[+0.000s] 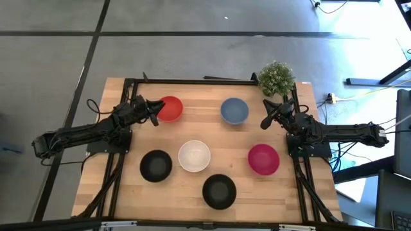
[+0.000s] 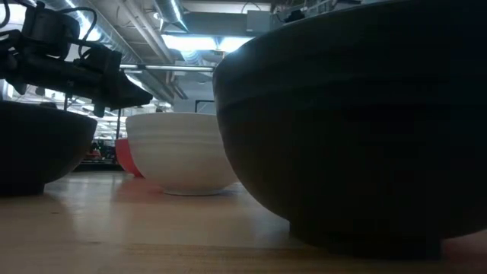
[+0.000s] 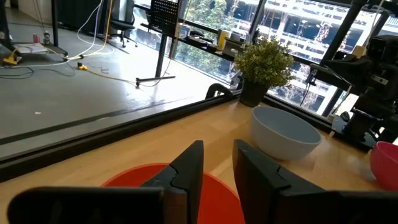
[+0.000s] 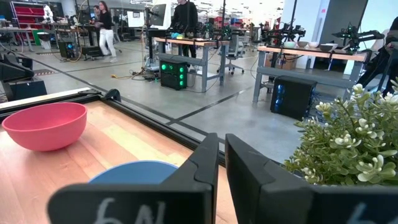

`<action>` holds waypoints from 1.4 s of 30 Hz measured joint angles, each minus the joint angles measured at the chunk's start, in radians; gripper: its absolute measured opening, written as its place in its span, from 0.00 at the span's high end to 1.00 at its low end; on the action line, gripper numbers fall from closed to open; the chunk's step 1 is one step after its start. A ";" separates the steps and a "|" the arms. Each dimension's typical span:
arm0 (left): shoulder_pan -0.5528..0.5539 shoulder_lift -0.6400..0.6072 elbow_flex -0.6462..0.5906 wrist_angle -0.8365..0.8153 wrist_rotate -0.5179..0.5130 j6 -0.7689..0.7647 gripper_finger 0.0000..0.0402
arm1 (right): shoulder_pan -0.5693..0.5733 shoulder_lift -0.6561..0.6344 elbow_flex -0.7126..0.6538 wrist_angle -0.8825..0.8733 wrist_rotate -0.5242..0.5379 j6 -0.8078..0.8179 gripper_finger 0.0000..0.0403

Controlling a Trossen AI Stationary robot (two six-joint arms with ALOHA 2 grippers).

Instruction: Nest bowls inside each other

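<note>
Six bowls rest upright on their bases on the wooden table. The red bowl [image 1: 171, 108] sits at the far left and the blue bowl [image 1: 234, 110] to its right. The white bowl [image 1: 194, 156] is in the middle. One black bowl [image 1: 156, 165] stands to its left and the other black bowl [image 1: 219, 190] nearer the front. The magenta bowl [image 1: 264, 159] is on the right. My left gripper [image 1: 155, 112] hovers above the red bowl's [image 3: 214, 193] left rim, its fingers a narrow gap apart. My right gripper [image 1: 264, 120] hangs shut just right of the blue bowl [image 4: 134, 171].
A small green potted plant [image 1: 276, 78] stands at the table's far right corner, just behind my right gripper. In the low view the near black bowl [image 2: 350, 129] fills the right side, with the white bowl [image 2: 183, 152] behind it. Bare wood lies between the bowls.
</note>
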 joint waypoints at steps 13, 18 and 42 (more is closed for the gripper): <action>0.001 0.000 0.005 0.017 0.002 -0.126 0.80 | 0.000 0.000 0.000 0.001 -0.009 0.001 0.92; 0.001 0.000 0.091 0.032 0.098 -0.126 0.76 | 0.000 0.000 0.000 0.002 -0.067 0.000 0.92; 0.068 0.434 0.768 -1.017 0.070 0.079 0.67 | 0.000 0.000 0.000 0.005 -0.087 0.000 0.92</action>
